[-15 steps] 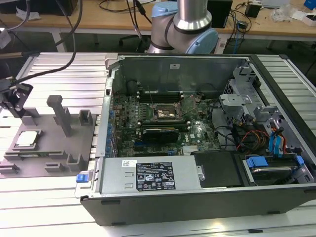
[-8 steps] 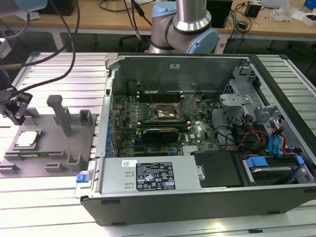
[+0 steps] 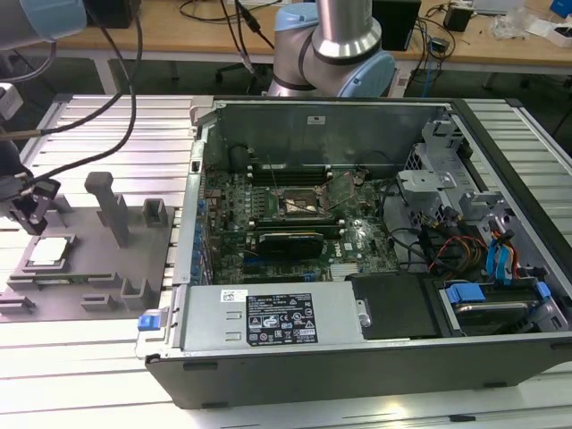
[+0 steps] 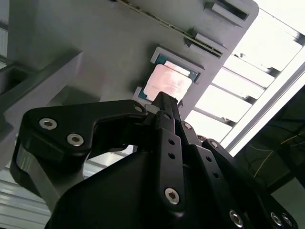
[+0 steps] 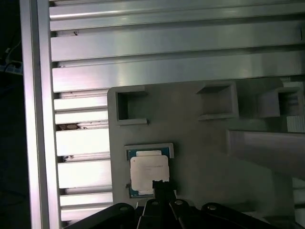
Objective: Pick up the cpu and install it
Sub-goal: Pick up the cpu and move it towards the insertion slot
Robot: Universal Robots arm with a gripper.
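The cpu [image 3: 49, 251] is a small silvery square chip lying flat in a recess of the grey plastic tray [image 3: 89, 277] at the exterior view's left. My gripper [image 3: 29, 213] hangs just above and beside it, not touching it. Both wrist views show the cpu [image 4: 169, 82] [image 5: 148, 171] in its blue-edged pocket, just beyond the black fingertips [image 4: 165, 102] [image 5: 159, 185]. The fingers are pressed together into one narrow tip with nothing between them. The metal-framed socket [image 3: 299, 207] sits on the motherboard inside the open computer case.
Upright grey blocks [image 3: 112, 207] stand on the tray close to the gripper. The open case [image 3: 357, 340] with cables, drive bays and a power supply takes up the middle and right. Black cables [image 3: 116, 134] trail over the ribbed aluminium table.
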